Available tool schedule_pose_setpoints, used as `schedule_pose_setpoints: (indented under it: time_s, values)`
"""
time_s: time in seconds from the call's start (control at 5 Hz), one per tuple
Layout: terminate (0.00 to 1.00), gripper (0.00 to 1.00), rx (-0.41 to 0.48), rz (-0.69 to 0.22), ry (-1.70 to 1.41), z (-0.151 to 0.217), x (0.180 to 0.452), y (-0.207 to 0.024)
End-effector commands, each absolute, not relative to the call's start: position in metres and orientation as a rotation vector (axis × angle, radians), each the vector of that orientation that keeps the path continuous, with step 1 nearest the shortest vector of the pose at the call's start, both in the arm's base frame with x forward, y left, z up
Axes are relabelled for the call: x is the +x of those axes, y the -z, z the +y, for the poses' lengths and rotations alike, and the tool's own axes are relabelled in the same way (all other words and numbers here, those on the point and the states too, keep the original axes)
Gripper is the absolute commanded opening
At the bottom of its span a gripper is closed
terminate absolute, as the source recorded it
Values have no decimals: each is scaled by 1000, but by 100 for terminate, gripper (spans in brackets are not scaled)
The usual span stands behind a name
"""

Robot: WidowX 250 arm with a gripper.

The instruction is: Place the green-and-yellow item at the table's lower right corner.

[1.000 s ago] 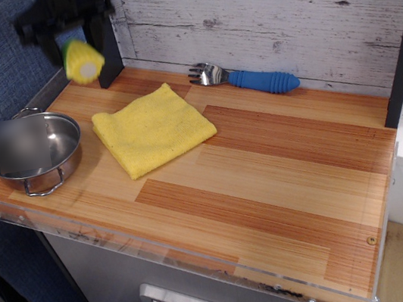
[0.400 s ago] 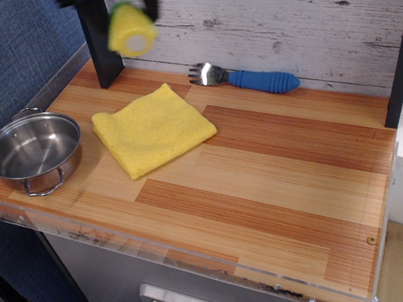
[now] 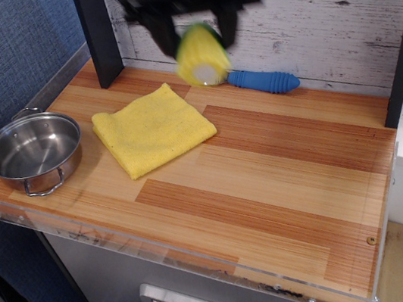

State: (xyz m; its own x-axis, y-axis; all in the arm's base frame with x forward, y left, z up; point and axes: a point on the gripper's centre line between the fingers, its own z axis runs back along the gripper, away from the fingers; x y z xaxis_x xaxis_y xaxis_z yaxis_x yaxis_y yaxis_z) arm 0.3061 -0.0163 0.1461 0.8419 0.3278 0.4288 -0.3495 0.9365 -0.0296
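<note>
The green-and-yellow toy corn cob [image 3: 202, 56] hangs in the air, held between the fingers of my black gripper [image 3: 198, 44], which is blurred by motion. Its pale flat end faces down toward the camera. It is above the back middle of the striped wooden table [image 3: 267, 179], just right of the yellow cloth and in front of the fork's head. The gripper is shut on the corn.
A folded yellow cloth [image 3: 152, 128] lies left of centre. A steel pot [image 3: 33, 152] stands at the left edge. A fork with a blue handle [image 3: 263, 80] lies along the back wall. A black post [image 3: 97, 33] stands at the back left.
The gripper has carried the corn to the right and slightly higher, from over the back left corner to above the fork's head. Nothing else moved.
</note>
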Motion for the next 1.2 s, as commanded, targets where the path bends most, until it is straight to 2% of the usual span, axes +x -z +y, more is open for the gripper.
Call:
schedule_pose_setpoints:
  time_s: [0.0, 0.2, 1.0]
  values:
    - [0, 0, 24, -420, -237, -64, 254, -116]
    - [0, 0, 66, -399, -180, -73, 239, -95]
    - [0, 0, 111, -323, -123, -99, 229, -30]
